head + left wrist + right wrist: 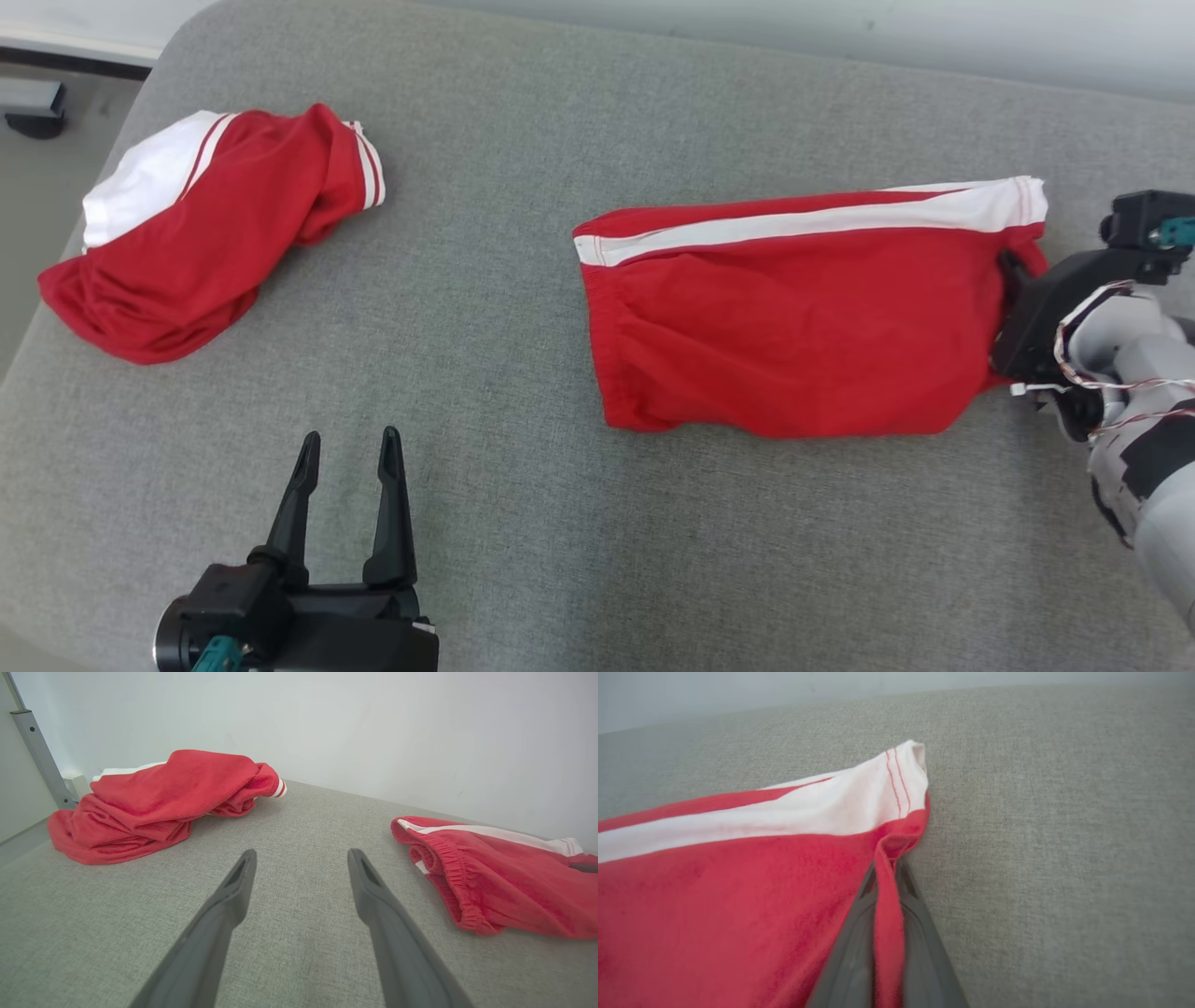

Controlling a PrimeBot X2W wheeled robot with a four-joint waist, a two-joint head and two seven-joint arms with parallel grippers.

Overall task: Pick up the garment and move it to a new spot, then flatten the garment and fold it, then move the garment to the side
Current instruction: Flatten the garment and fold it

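Note:
A pair of red shorts with a white side stripe (794,327) lies spread on the grey cushion at the right, waistband toward the middle. My right gripper (1013,271) is shut on the hem at its right edge; the right wrist view has the red hem (888,891) pinched between the two fingers, below the white corner (896,784). My left gripper (347,448) stands open over bare cushion at the lower left, holding nothing, and its wrist view has the shorts' elastic waistband (448,877) off to the right of the fingers (236,882).
A second red and white garment (205,224) lies crumpled at the far left, near the cushion's (523,523) left edge, also seen as a heap (163,802) in the left wrist view. A pale wall (373,728) runs behind. Floor and a dark foot (33,107) lie beyond the left corner.

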